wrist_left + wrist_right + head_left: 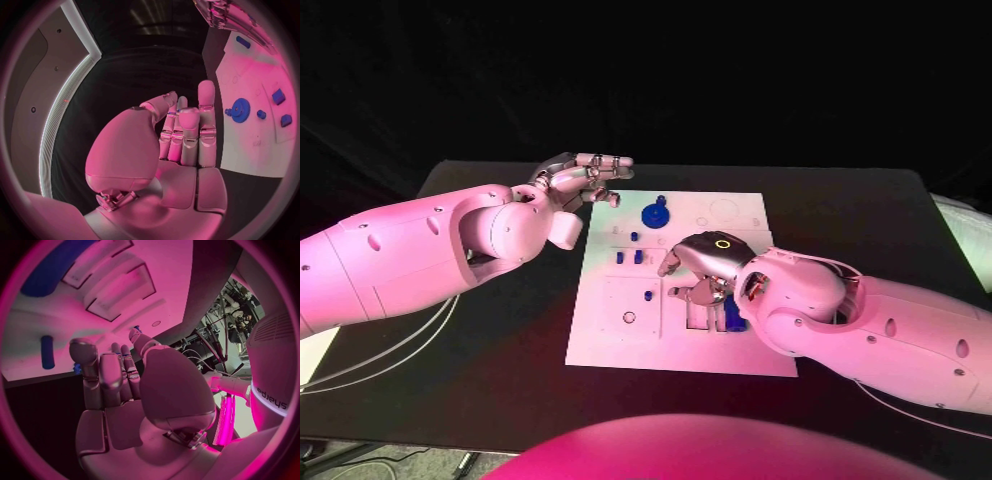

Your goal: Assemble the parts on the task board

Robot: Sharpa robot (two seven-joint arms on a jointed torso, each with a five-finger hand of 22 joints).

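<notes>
Both hands hover over the task board [610,330]: left hand [581,178] empty, fingers apart; right hand [701,268] probably reaching parts, grasp unclear.

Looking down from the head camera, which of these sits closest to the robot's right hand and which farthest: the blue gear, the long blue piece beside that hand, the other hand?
From the right hand:
1. Long blue piece, right beside it on the task board.
2. Blue gear, farther up the board.
3. Left hand, at the board's far left corner.
</notes>
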